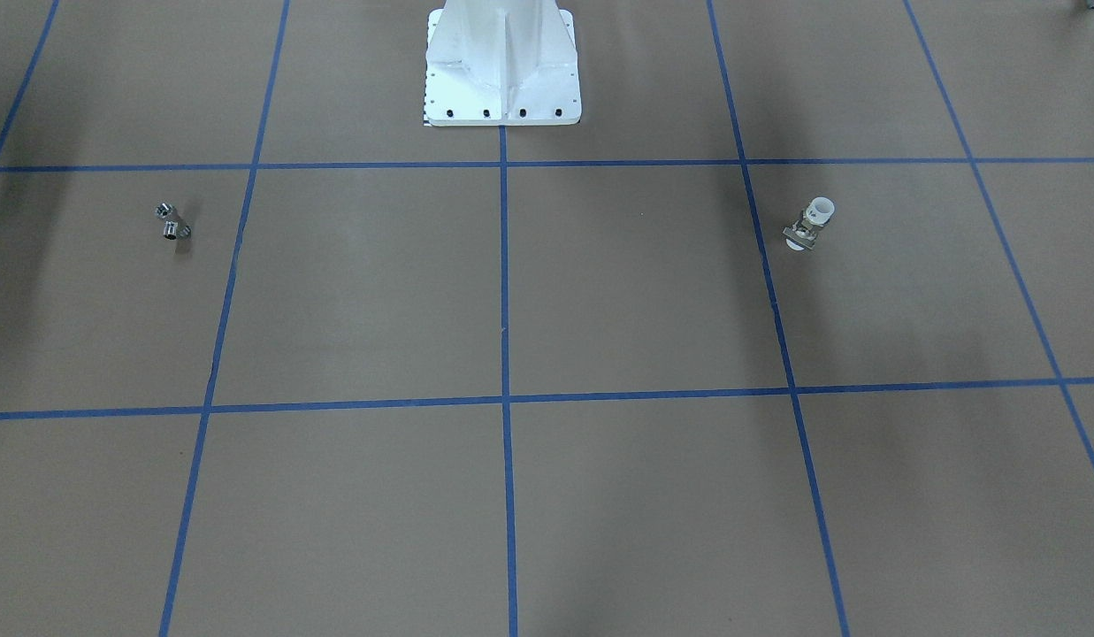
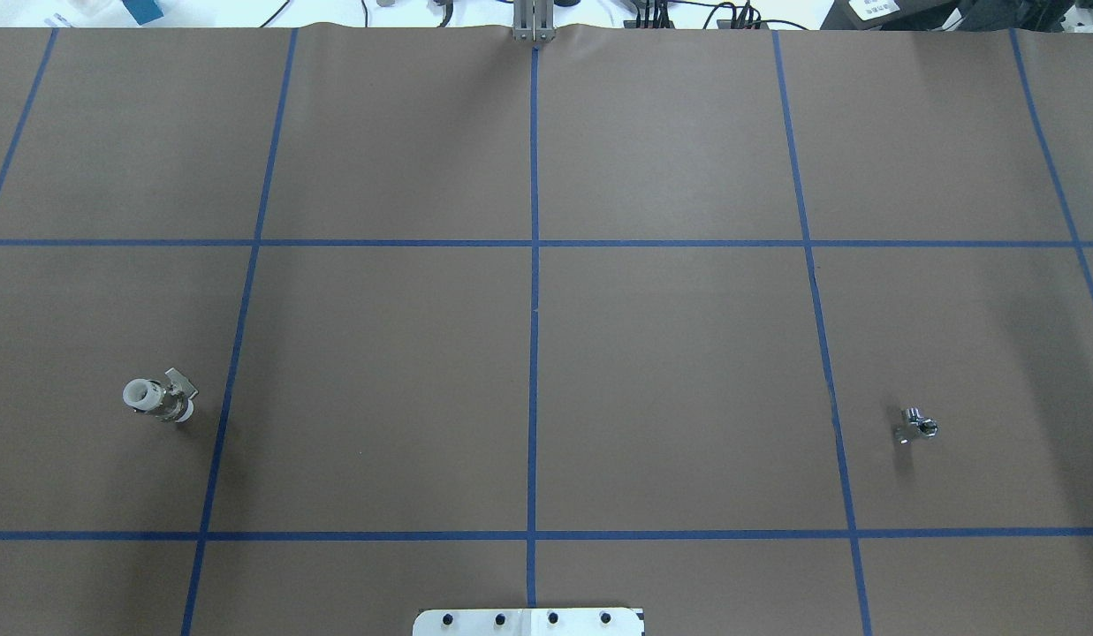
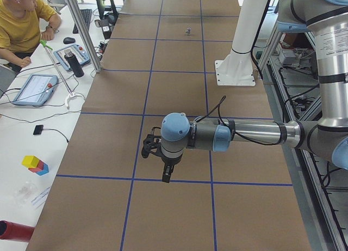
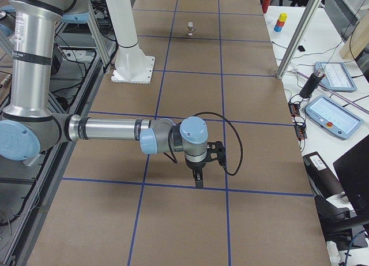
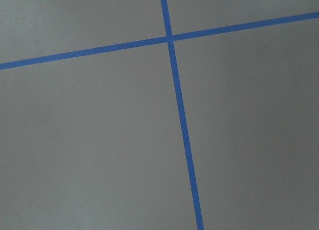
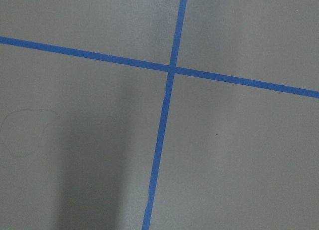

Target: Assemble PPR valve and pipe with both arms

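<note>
Where the PPR valve (image 2: 160,399) rests: on the table (image 2: 670,371), robot's left side.
Pipe (image 2: 915,427): robot's right side, well apart.
Left gripper (image 3: 166,175): above the table; finger state cannot be told.
Right gripper (image 4: 199,182): same, cannot tell.

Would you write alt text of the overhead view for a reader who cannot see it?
A white-ended valve sits at the left of a brown table gridded with blue tape; a small silver pipe fitting sits at the right.
</note>
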